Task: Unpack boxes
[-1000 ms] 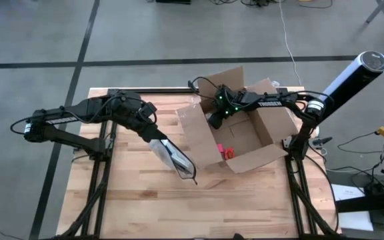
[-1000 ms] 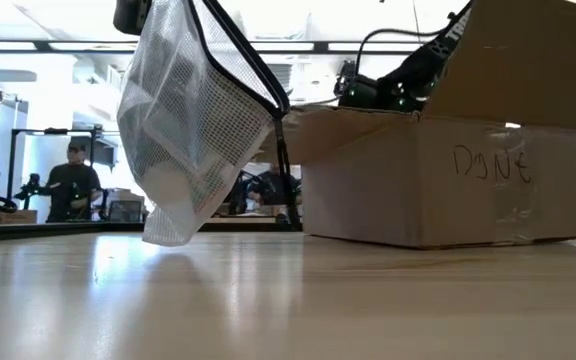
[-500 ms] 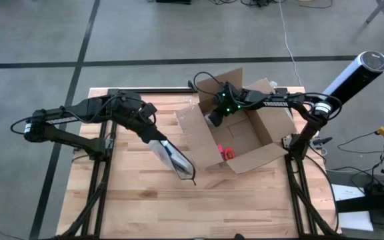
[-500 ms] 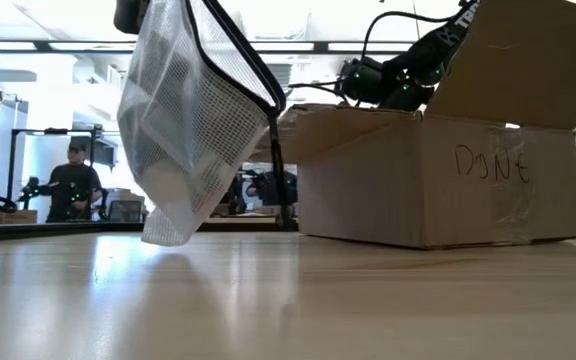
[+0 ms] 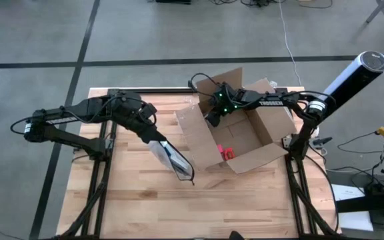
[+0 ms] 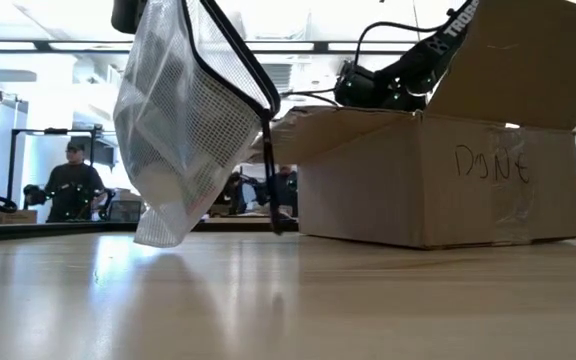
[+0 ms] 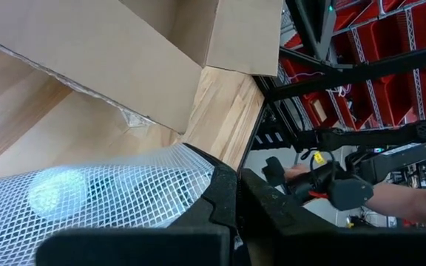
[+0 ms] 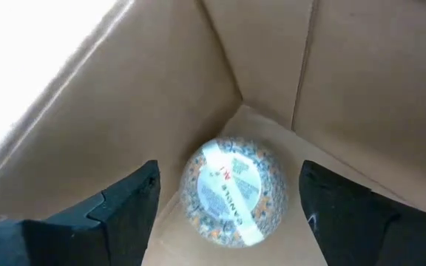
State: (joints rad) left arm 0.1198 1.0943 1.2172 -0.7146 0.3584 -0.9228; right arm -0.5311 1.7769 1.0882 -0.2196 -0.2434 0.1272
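The open brown corrugated cardboard box sits right of centre on the wooden table, the right hand spread wide inside its upper-left corner above a round patterned tin, while the left hand, clamped on a white mesh zip pouch, hangs just left of the box.

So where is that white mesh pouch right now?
The mesh pouch hangs from the left gripper, shut on its top edge, above the table just left of the open cardboard box.
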